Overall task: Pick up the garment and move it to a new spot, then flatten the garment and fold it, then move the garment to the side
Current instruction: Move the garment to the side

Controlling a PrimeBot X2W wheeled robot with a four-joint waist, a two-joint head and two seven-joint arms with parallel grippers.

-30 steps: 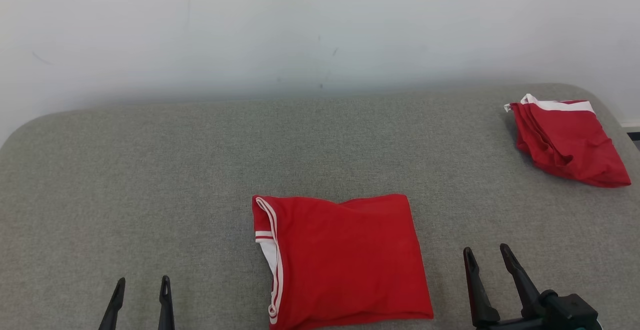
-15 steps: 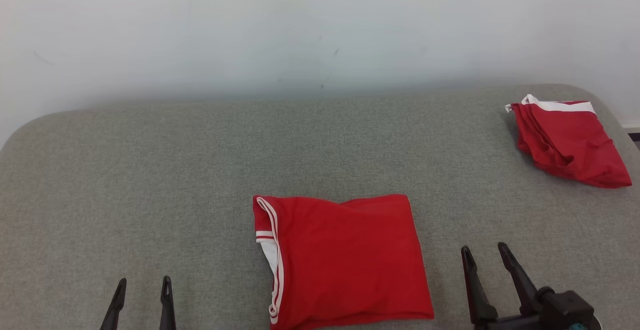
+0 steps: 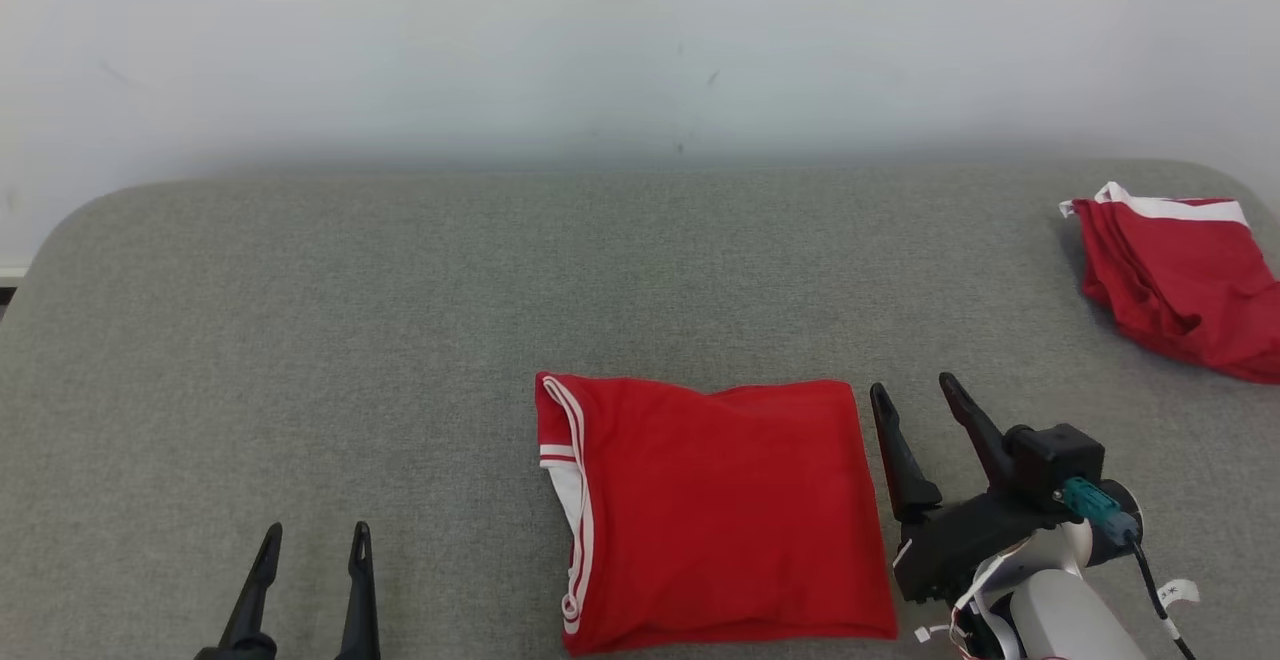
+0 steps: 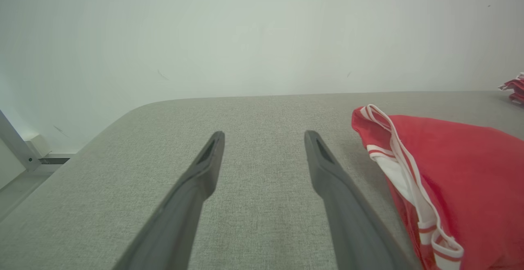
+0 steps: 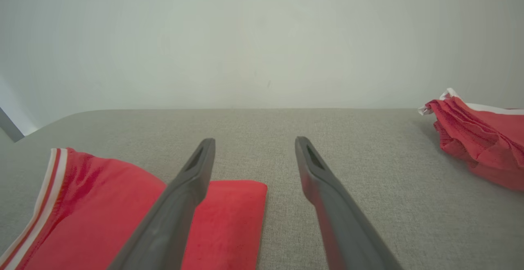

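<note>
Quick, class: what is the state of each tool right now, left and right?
Left tool: open, holding nothing.
Right tool: open, holding nothing, beside the folded red garment.

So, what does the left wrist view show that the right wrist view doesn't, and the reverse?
Left wrist view adds the left gripper, open over bare cushion, and a strip of floor beyond the cushion's edge. Right wrist view adds the right gripper, open, one finger crossing in front of the folded garment's corner. Both share the folded garment, the second red garment at the right, the grey cushion and the pale wall.
</note>
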